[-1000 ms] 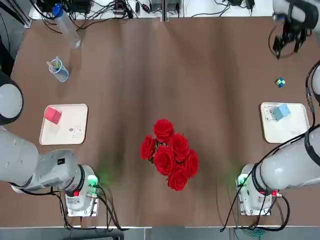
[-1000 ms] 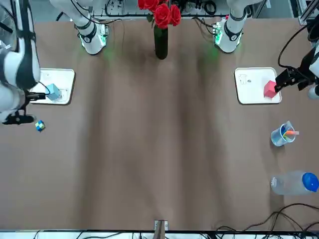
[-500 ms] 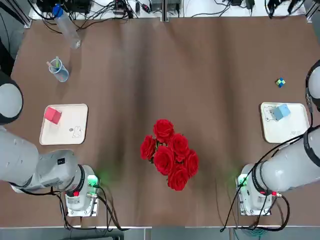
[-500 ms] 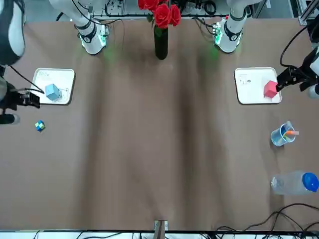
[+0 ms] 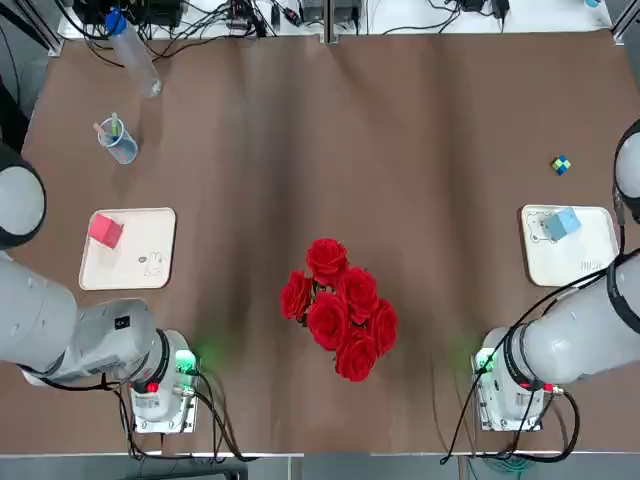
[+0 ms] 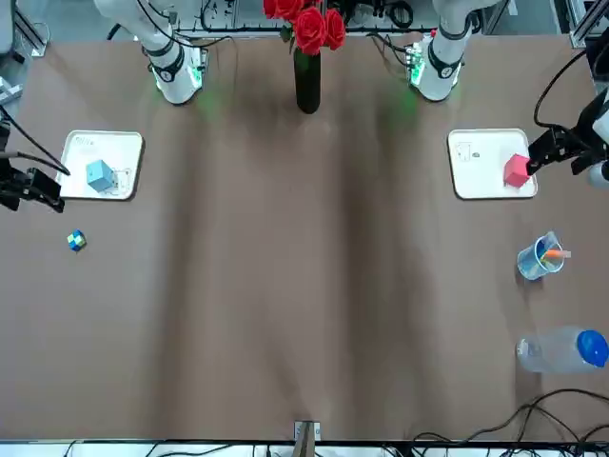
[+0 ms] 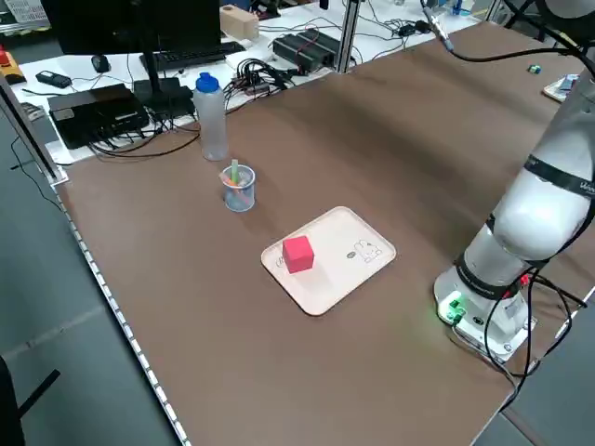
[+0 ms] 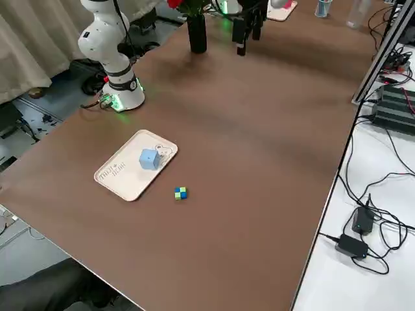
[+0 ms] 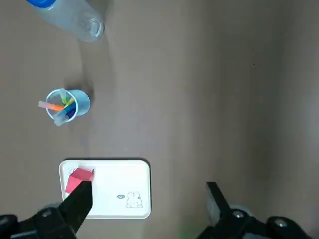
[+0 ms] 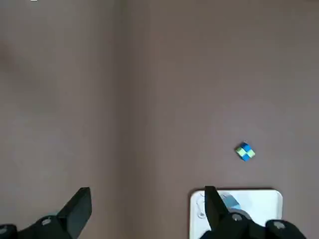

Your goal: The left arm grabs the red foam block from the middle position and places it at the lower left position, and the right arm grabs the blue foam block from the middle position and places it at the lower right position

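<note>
The red foam block (image 5: 104, 231) lies on a cream tray (image 5: 140, 265) at the table's left side. At the right side, the blue foam block (image 5: 565, 222) lies on a second cream tray (image 5: 580, 260). Neither gripper shows in the top view. My left gripper (image 9: 147, 201) hangs open high over the table, one finger (image 9: 79, 201) overlapping the red block (image 9: 79, 178) in its wrist view. My right gripper (image 10: 145, 204) is also open and empty, high up, with the blue block (image 10: 230, 200) beside one finger. In the front view both grippers sit at the picture's side edges.
A vase of red roses (image 5: 340, 305) stands near the front middle between the arm bases. A cup of pens (image 5: 118, 140) and a standing water bottle (image 5: 130, 50) are at the far left. A small blue-green cube (image 5: 561, 165) lies beyond the right tray.
The right arm has swung out of the top view's far right corner and drawn back to the front view's edge. The left gripper and both blocks have stayed put.
</note>
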You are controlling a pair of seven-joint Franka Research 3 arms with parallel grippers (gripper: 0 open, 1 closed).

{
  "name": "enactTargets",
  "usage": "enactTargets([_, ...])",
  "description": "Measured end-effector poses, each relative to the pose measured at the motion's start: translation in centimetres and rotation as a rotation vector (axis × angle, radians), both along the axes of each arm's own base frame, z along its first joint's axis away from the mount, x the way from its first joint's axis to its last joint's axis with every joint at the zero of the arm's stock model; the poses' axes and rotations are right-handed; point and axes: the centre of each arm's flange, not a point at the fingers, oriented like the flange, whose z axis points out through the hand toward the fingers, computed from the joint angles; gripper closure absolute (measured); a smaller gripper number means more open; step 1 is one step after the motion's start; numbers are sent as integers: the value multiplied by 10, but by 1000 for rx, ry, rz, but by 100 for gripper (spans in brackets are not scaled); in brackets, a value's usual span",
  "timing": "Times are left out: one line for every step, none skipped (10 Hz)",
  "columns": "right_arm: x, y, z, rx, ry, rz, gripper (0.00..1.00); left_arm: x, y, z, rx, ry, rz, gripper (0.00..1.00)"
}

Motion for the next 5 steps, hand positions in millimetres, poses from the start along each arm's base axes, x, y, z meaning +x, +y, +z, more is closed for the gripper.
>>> enactTargets([-2, -2, 3, 0, 10, 15, 0, 0, 0, 0, 0, 0, 1, 0])
enactTargets([-3, -5, 2, -7, 16, 53, 0, 0, 1, 0, 0, 0, 1, 0])
enactTargets([-3, -7, 1, -8, 23, 73, 0, 0, 0, 0, 0, 0, 0, 0])
enactTargets([-3, -7, 1, -8, 27, 74, 0, 0, 0, 0, 0, 0, 0, 0])
enactTargets([-3, -8, 2, -6, 26, 45, 0, 0, 0, 0, 0, 0, 0, 0])
